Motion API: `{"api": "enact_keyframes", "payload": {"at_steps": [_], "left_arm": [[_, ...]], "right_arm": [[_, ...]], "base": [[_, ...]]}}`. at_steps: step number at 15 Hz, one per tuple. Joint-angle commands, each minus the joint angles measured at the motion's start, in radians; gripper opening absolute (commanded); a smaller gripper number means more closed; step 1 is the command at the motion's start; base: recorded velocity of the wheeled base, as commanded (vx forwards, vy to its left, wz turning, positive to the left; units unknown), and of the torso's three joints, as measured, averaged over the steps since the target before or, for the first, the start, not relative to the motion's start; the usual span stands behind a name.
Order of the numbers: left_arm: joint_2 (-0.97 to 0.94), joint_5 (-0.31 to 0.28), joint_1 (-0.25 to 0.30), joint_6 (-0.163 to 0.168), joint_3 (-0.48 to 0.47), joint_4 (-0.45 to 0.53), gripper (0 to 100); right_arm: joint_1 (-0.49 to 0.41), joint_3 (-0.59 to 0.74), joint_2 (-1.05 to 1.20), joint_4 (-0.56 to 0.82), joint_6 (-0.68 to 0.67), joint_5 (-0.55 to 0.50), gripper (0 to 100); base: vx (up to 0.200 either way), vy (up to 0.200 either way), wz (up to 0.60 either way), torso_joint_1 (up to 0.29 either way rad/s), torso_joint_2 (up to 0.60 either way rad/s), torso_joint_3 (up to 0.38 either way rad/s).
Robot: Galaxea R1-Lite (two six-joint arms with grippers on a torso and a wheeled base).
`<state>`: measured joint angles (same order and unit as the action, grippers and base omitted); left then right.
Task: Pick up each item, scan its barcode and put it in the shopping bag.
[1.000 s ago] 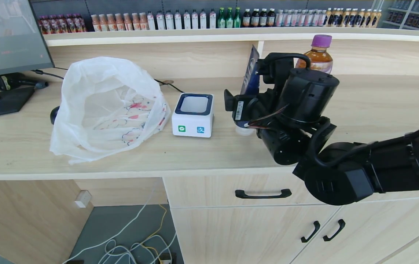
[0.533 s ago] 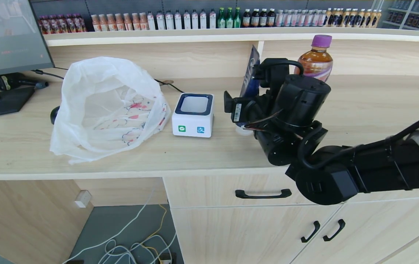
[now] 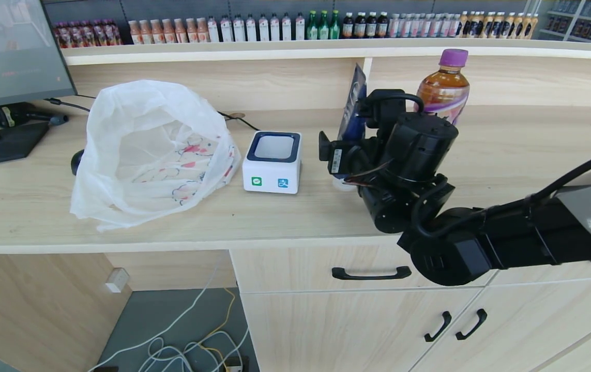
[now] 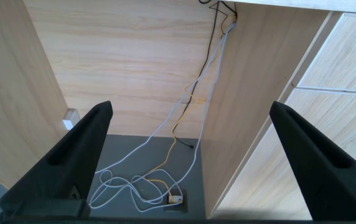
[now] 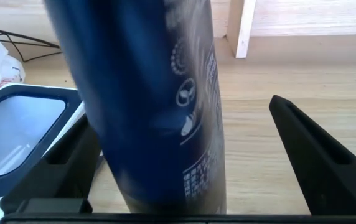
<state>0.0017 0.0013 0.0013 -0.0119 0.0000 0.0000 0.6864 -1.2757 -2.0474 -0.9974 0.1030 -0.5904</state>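
A tall dark blue tube [image 3: 355, 101] stands upright on its white cap on the wooden counter [image 3: 295, 217], right of the white scanner box [image 3: 273, 161]. My right gripper [image 3: 352, 132] is open with one finger on each side of the tube. In the right wrist view the tube [image 5: 153, 106] stands between the spread fingers [image 5: 315, 162], nearer one of them, with the scanner window [image 5: 19, 127] beside it. The white plastic shopping bag [image 3: 150, 150] lies open at the counter's left. My left gripper [image 4: 190, 155] hangs open below the counter, holding nothing.
A tea bottle with a purple cap [image 3: 444, 82] stands behind my right wrist. A monitor [image 3: 11, 46], a handheld scanner [image 3: 16, 114] and a black mouse [image 3: 76, 161] sit at the far left. A raised ledge backs the counter. Loose cables [image 4: 165, 180] lie on the floor below.
My right arm has shifted slightly left and lower around the tube, uncovering more of the tea bottle. The tube, bag and scanner box have not moved.
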Motion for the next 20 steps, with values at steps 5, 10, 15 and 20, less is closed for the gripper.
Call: {"api": "enact_keyframes", "payload": {"at_steps": [5,10,15,20], "left_arm": [[0.000,0.000,0.000,0.000,0.000,0.000,100],[0.000,0.000,0.000,0.000,0.000,0.000,100],[0.000,0.000,0.000,0.000,0.000,0.000,100],[0.000,0.000,0.000,0.000,0.000,0.000,100]], "right_arm": [[0.001,-0.005,-0.023,-0.026,0.001,0.000,0],[0.001,-0.005,-0.011,-0.027,0.004,0.000,0],[0.004,0.004,0.021,-0.027,0.004,0.000,0],[0.013,0.006,0.058,-0.027,0.038,0.008,0]], "base": [[0.000,0.000,0.00,0.000,0.00,0.000],[0.000,0.000,0.00,0.000,0.00,0.000],[0.000,0.000,0.00,0.000,0.00,0.000],[0.000,0.000,0.00,0.000,0.00,0.000]]}}
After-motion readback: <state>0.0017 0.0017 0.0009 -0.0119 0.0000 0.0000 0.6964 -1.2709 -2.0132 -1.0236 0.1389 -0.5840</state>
